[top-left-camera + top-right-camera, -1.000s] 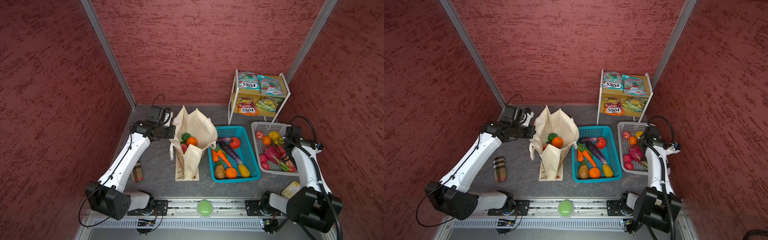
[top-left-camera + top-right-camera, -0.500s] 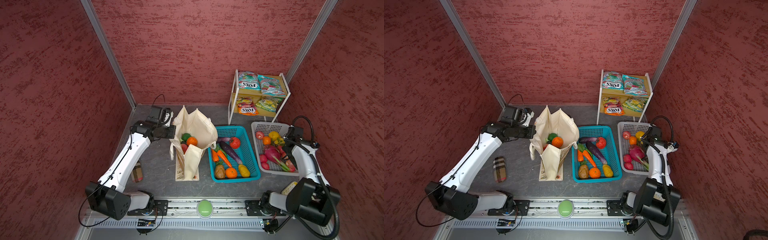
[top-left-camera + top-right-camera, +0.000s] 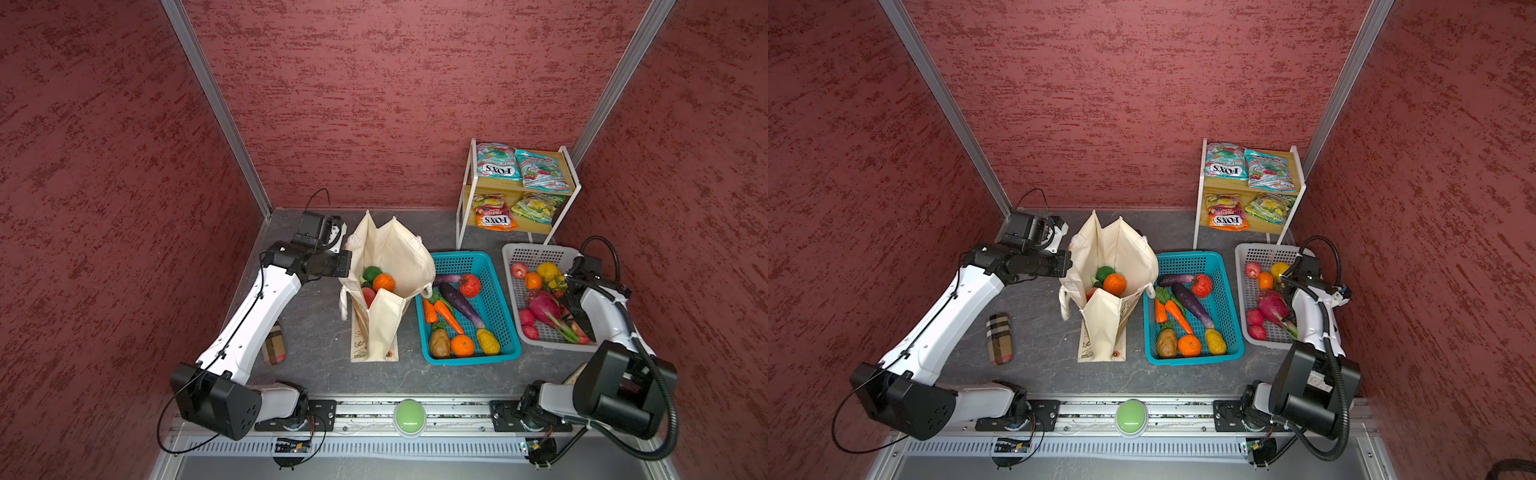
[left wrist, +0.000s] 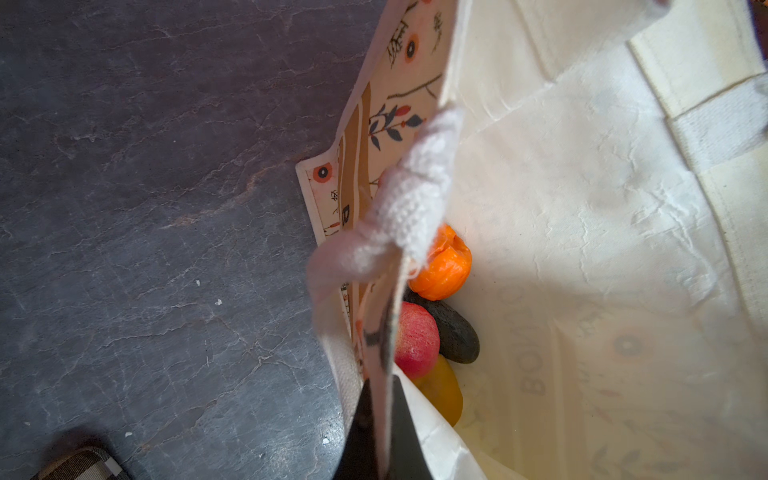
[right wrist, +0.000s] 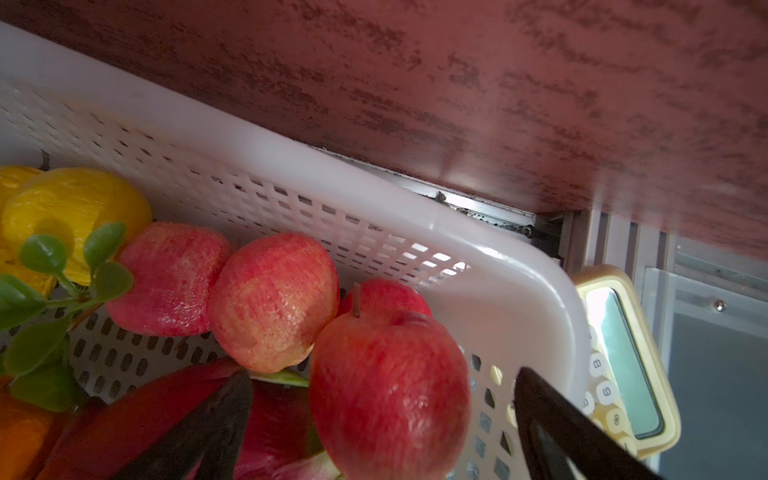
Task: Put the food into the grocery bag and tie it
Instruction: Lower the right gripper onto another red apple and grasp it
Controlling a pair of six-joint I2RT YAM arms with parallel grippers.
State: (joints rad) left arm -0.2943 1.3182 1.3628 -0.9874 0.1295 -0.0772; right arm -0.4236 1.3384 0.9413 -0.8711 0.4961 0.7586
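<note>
Top views, then wrists: grocery bag (image 3: 399, 253) held open for loading.
Both top views showed the bag upright on the desk (image 3: 316, 332), just beside the teal basket (image 3: 473, 358), an orange pumpkin (image 3: 383, 282) inside. Left wrist: left gripper (image 4: 382, 424) jaws clamped on the bag's rim, judged to hold its mouth open. Right wrist: right gripper (image 5: 384, 374) jaws apart, straddling a red apple (image 5: 390, 407) in the white basket (image 5: 498, 266).

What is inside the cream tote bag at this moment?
Inside the tote bag: an orange pumpkin, a red apple, a dark green vegetable and a yellow piece. The bag's folded wall and white handle cover the rest of the bottom; what lies there cannot be seen.
</note>
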